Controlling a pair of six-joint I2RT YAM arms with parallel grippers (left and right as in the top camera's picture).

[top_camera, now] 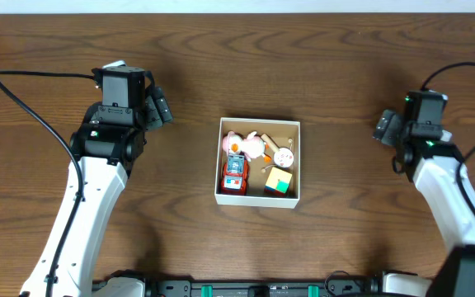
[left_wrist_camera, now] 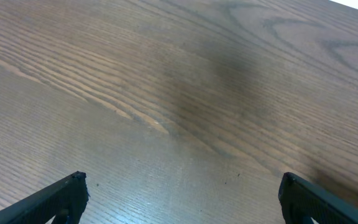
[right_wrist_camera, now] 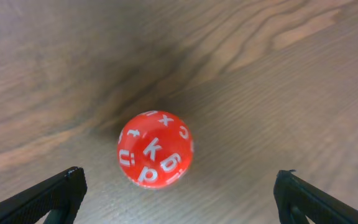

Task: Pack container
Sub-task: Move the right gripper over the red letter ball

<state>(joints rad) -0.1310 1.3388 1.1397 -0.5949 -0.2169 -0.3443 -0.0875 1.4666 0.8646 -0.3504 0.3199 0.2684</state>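
Observation:
The container (top_camera: 254,199) is a square white-walled cardboard box with a brown inside, at the table's middle. It holds a pink plush (top_camera: 236,142), a red toy car (top_camera: 234,175), a coloured cube (top_camera: 279,181) and a small round toy (top_camera: 283,156). A red ball with white letters (right_wrist_camera: 155,149) lies on the table in the right wrist view, just ahead of my open right gripper (right_wrist_camera: 179,193); the overhead view does not show it. My right gripper (top_camera: 386,128) is right of the box. My left gripper (top_camera: 159,107) is open and empty over bare wood (left_wrist_camera: 182,186), left of the box.
The table is dark brown wood (top_camera: 320,58). Black cables run from both arms, at the far left (top_camera: 31,107) and the far right (top_camera: 468,70).

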